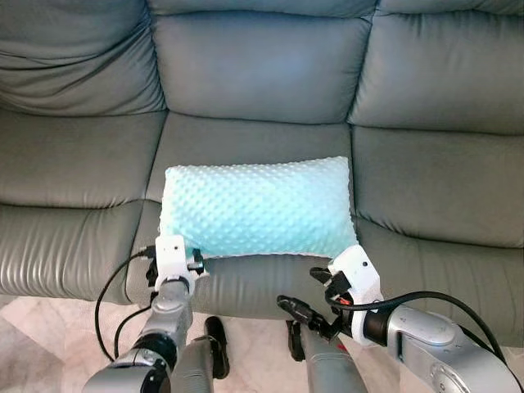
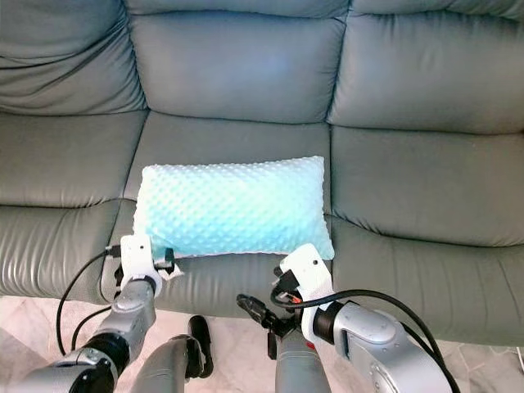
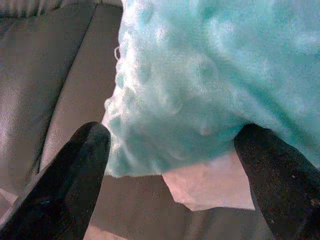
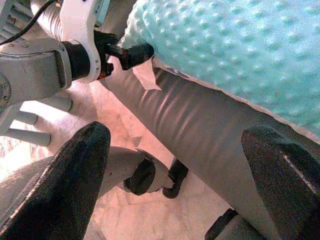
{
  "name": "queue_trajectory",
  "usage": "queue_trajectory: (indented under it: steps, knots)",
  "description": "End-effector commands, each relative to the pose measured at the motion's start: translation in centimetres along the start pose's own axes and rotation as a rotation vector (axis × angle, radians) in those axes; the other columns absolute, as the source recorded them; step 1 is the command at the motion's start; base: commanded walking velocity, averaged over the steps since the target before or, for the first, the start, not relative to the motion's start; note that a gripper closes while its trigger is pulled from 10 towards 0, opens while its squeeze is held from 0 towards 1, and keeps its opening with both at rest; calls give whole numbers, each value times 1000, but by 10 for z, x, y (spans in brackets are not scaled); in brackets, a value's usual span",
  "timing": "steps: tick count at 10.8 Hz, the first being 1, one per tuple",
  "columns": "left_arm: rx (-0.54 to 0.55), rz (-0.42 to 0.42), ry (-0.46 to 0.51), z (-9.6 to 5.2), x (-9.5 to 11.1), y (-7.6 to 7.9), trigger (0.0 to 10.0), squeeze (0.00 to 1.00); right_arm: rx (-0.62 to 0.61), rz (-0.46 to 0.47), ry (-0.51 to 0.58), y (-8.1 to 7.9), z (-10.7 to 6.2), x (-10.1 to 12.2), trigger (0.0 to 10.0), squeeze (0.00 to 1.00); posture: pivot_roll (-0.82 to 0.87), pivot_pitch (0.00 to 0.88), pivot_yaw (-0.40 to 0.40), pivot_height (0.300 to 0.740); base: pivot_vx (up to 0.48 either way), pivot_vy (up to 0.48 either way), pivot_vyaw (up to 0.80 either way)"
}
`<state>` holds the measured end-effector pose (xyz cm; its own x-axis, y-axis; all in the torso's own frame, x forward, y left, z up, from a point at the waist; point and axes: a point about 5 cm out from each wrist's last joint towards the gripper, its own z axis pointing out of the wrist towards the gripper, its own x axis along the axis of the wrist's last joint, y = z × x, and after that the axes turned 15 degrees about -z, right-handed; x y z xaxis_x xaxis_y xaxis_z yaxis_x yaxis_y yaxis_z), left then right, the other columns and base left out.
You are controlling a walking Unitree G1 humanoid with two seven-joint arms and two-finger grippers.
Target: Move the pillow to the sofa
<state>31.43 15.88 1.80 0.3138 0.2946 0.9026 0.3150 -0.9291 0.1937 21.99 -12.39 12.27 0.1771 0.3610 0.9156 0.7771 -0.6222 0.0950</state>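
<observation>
A mint-green dotted pillow [image 1: 258, 209] lies flat on the middle seat cushion of the grey leather sofa [image 1: 254, 74], near the seat's front edge. My left gripper [image 3: 175, 145] is open at the pillow's front-left corner, and that corner [image 3: 210, 75] sits between its spread fingers. My right gripper [image 4: 177, 140] is open just below the pillow's front-right corner, over the seat's front face, with nothing between its fingers. In the right wrist view the pillow [image 4: 240, 50] lies above and the left gripper's fingers [image 4: 127, 52] touch its far corner.
The sofa's left seat [image 1: 74, 172] and right seat [image 1: 442, 180] lie on either side of the pillow. Pale marbled floor [image 1: 49, 327] runs below the sofa front. Black cables [image 1: 106, 303] loop off my left wrist, and my own lower body [image 1: 217, 344] stands close to the sofa.
</observation>
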Motion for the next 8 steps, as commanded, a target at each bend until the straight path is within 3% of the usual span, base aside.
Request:
queue_trajectory:
  steps: [1, 5, 8]
  knots:
    - [42, 8, -45, -5, -14, -11, 10000, 0, 14, 19, -18, -6, 1, -6, 10000, 0, -405, 475, 38, 740, 0, 0, 0]
    - [52, -1, -32, -4, -12, -13, 10000, 0, 10, 15, -11, -5, 3, -6, 10000, 0, -400, 474, 40, 740, 0, 0, 0]
    - [35, -15, 7, 2, 4, -4, 10000, 0, 7, 12, -7, -5, 5, -6, 10000, 0, -401, 475, 41, 740, 0, 0, 0]
